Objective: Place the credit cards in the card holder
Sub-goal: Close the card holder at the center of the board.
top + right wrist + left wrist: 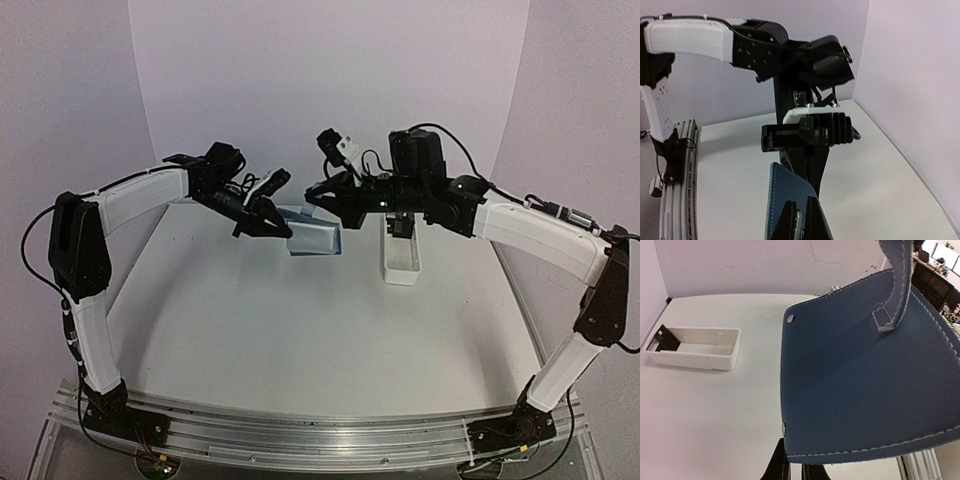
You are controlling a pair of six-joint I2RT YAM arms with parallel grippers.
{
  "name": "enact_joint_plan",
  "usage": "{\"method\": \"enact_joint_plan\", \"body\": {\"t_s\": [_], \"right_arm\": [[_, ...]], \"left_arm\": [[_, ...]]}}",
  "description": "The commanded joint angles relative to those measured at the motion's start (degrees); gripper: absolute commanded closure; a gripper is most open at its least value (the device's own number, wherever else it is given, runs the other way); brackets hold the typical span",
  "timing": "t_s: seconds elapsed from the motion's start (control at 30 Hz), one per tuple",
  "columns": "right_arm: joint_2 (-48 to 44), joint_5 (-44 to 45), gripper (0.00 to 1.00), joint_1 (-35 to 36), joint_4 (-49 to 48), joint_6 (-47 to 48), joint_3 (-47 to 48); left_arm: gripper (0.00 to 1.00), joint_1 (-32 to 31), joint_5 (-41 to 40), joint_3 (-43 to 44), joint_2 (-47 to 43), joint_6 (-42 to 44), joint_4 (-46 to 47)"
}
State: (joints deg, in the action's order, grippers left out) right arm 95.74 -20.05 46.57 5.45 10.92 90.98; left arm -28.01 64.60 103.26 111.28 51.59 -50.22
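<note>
In the top view the card holder [318,238] is hanging in the air at the upper middle of the frame, above the white worktop [300,330] and not touching it, with an arm reaching in from each side. The left tool [283,228] is coming at it from the left side of the frame and is clamping the holder's left edge. In the left wrist view its dark fingers [781,467] are sitting pressed together at the bottom edge of the picture, pinching the lower stitched rim of the blue leather. The holder is filling the right half of that view, its strap [892,295] is running up to the top of the frame, and its small tab end [884,320] is lying against the blue face. The right tool [320,200] is meeting the holder from the upper right in the top view. In the right wrist view its fingers [815,222] are standing closed at the bottom centre with a strip of blue between them, so it is gripping the holder too. A long white tray [402,268] is resting on the worktop just right of the holder in the top view. In the left wrist view a dark card [665,339] is leaning inside the tray's left end.
</note>
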Motion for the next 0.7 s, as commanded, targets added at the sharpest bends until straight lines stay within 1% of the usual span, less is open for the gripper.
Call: {"method": "enact_joint_plan", "body": {"t_s": [0.0,0.03,0.07,0.1,0.13,0.17,0.2,0.23,0.3,0.4,0.43,0.5,0.53,0.6,0.67], "right_arm": [[-3.2,8.0,1.00,2.1,0.1,5.8,-4.2],[-3.3,9.8,0.92,3.1,0.3,7.4,-5.2],[-3.3,10.1,0.87,3.9,0.6,9.0,-5.8],[-3.3,10.9,0.78,4.8,0.8,10.7,-6.3],[-3.3,12.2,0.58,5.7,1.0,11.9,-6.8],[-3.1,13.1,0.29,6.6,2.0,13.0,-7.3],[-3.0,13.3,0.08,6.7,3.0,14.0,-7.3],[-2.8,13.6,0.02,7.0,4.7,14.6,-6.5],[-3.3,13.3,0.02,7.1,7.8,14.7,-5.2],[-4.3,11.3,0.02,7.1,9.8,14.1,-3.1],[-4.5,10.1,0.02,7.2,11.8,12.6,-0.9],[-4.0,7.7,0.02,7.2,16.1,10.4,2.7],[-3.9,6.7,0.02,7.1,17.1,9.4,4.0],[-4.1,6.8,0.02,7.1,17.3,8.1,4.7],[-3.8,12.0,0.02,7.1,17.2,8.7,4.0]], "left_arm": [[1.00,0.4,-8.6,-4.4,-5.6,-11.6,13.4],[1.00,0.4,-10.7,-6.2,-7.0,-11.4,16.0],[1.00,0.4,-11.7,-7.5,-7.8,-11.0,17.4],[1.00,0.4,-12.2,-8.6,-8.2,-10.2,18.4],[1.00,0.4,-12.7,-9.4,-8.9,-9.0,18.8],[1.00,0.3,-13.0,-10.5,-9.7,-7.0,18.8],[1.00,0.2,-13.4,-11.0,-10.1,-5.0,18.8],[1.00,0.0,-14.7,-12.1,-10.9,-2.7,19.0],[1.00,-0.1,-17.9,-15.8,-12.6,3.0,21.0],[1.00,-0.2,-23.5,-21.3,-14.8,10.9,25.4],[1.00,-0.1,-27.0,-25.4,-16.3,16.9,28.8],[1.00,-0.1,-30.2,-30.4,-18.0,22.1,33.5],[1.00,-0.1,-31.3,-31.7,-18.5,24.3,35.6],[1.00,-0.1,-31.8,-32.5,-19.0,27.3,35.7],[1.00,-0.2,-30.5,-33.2,-20.1,30.6,36.1]]}}
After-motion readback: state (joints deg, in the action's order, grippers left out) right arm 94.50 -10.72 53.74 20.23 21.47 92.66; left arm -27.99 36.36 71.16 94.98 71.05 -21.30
